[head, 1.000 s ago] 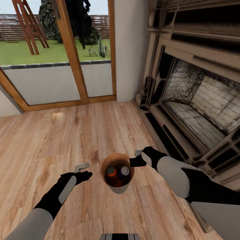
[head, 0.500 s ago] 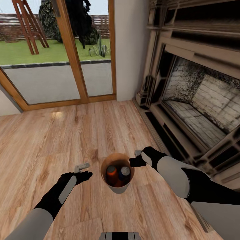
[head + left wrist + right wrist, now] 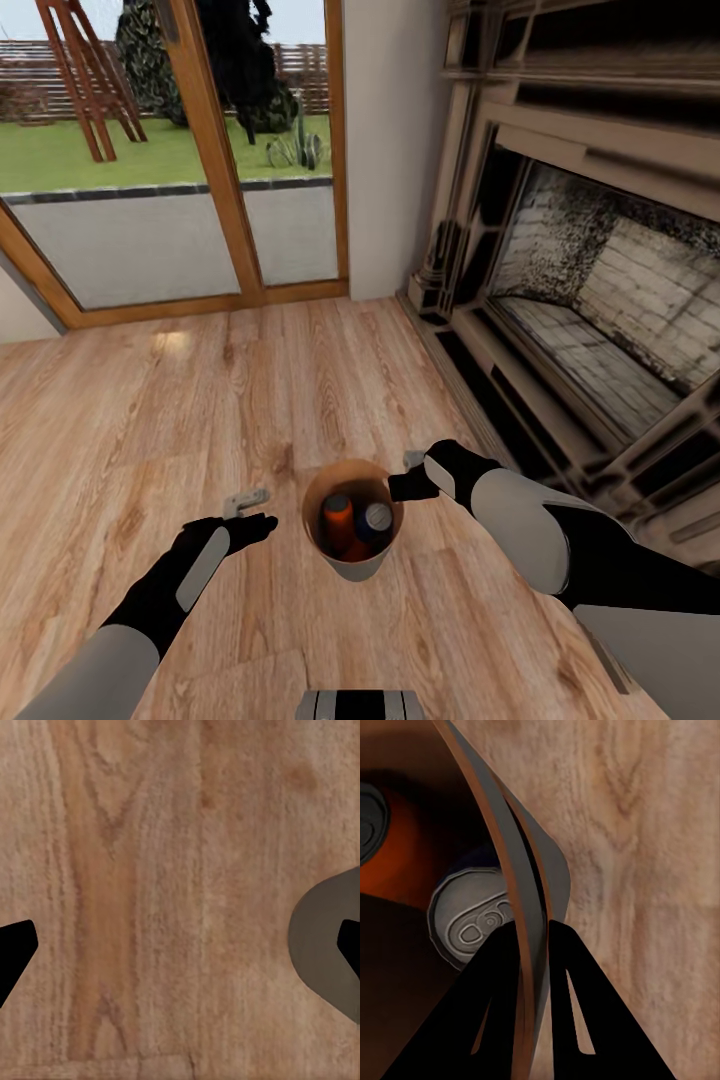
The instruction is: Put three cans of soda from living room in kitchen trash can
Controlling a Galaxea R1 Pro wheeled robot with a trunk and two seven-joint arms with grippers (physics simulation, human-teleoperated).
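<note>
My right claw is pinched shut on the rim of the trash can. In my right wrist view the two dark fingers sit one on each side of the thin grey-and-tan wall, with only the wall between them. The can hangs out in front of me above the wood floor, carried by that one grip.

Just inside the rim from my right claw, the cans of soda stand in the bin. The dark blue can is the nearest to my fingers, its silver top and pull tab facing up. An orange can stands beside it on the far side from my claw. More orange shows low between them, but I cannot tell whether that is the third can.

My left claw hangs apart from the bin on its other side, spread wide and holding nothing. Its fingertips show at opposite edges, one over bare floorboards, the other over the grey side of the bin.

The dark fireplace is off beyond my right claw, and the wood-framed glass doors are ahead.
</note>
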